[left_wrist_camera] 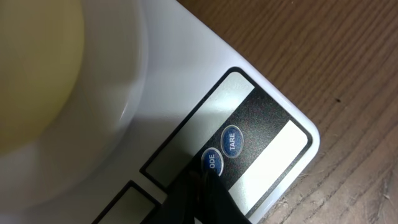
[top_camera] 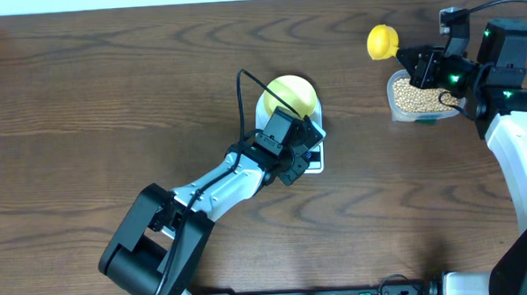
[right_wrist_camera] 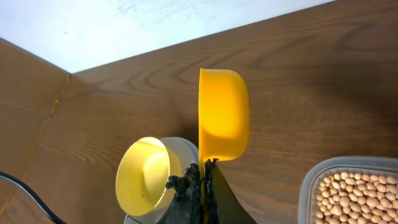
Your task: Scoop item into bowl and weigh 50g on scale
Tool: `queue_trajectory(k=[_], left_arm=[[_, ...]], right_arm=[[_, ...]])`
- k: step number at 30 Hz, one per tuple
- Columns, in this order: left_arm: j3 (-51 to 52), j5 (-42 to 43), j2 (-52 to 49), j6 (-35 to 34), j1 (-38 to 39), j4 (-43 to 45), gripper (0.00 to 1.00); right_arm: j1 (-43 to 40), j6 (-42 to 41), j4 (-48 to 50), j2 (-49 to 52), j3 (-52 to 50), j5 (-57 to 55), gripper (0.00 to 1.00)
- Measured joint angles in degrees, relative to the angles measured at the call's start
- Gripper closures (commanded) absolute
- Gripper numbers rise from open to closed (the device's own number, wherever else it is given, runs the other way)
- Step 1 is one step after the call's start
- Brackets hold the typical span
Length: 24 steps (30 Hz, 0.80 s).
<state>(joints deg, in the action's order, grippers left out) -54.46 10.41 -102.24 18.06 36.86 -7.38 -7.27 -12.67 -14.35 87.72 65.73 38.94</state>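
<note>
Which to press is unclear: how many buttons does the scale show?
2. The TARE button on the scale's dark panel; the second button beside it, partly under the left hand. Others may be hidden.

Both jaws closed, left arm and right arm outstretched.

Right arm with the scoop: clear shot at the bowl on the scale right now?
Probably yes. The right gripper holds the scoop near the tub, and the bowl looks open on its far and right sides. The left gripper sits at the scale buttons, crowding only the near edge.
</note>
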Motion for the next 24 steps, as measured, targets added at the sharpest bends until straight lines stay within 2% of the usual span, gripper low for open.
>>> queue_trajectory(k=[24], left_arm=[[0.00, -0.28, -0.28, 0.00, 0.00, 0.59, 0.92]], right_arm=[[-0.02, 0.37, -0.48, 0.00, 0.00, 0.00, 0.99]])
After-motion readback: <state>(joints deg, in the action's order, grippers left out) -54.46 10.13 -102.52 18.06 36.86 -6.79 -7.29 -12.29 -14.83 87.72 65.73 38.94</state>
